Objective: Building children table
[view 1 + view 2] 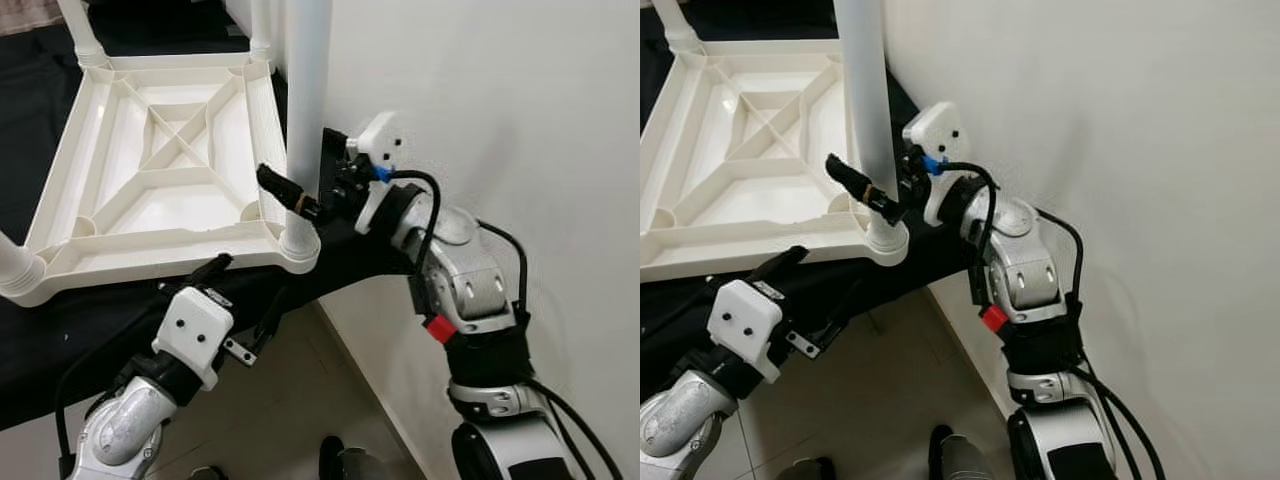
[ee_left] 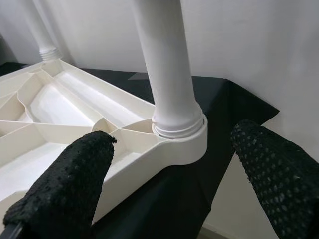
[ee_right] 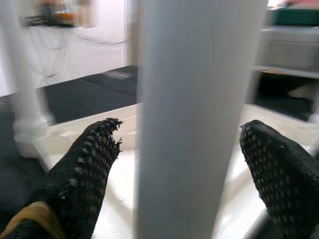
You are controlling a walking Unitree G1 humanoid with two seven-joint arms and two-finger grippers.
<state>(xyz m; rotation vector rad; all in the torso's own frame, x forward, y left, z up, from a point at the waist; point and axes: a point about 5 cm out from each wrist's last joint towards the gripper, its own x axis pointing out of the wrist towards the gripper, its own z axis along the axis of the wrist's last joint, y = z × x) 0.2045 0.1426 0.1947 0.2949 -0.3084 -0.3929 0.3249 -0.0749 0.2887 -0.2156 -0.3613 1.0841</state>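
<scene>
Two grippers attend one upturned white tabletop (image 1: 150, 160), which lies underside-up on a black cloth (image 2: 224, 129); the near-right corner socket (image 1: 298, 250) serves as landmark. A white leg (image 1: 305, 110) stands upright in that socket, its threaded collar seated at the rim.

Right gripper (image 1: 300, 185): fingers spread on either side of the leg, well above the socket. In the right wrist view gaps show between leg and each finger (image 3: 89, 169), so the leg appears straddled, not clamped.

Left gripper (image 1: 215, 270): below and in front of the socket, at the cloth's edge, fingers spread wide and holding nothing, aimed at the socket.

Further legs rise from the far sockets; another leg end (image 1: 15, 265) shows at the near-left corner.

Risk, as judged: the socket is near the cloth's corner beside the wall (image 1: 500, 120). A sideways push from the right gripper could tilt the leg, cross its thread, or slide the tabletop off the edge. Closing off-centre might let the smooth leg slip.
</scene>
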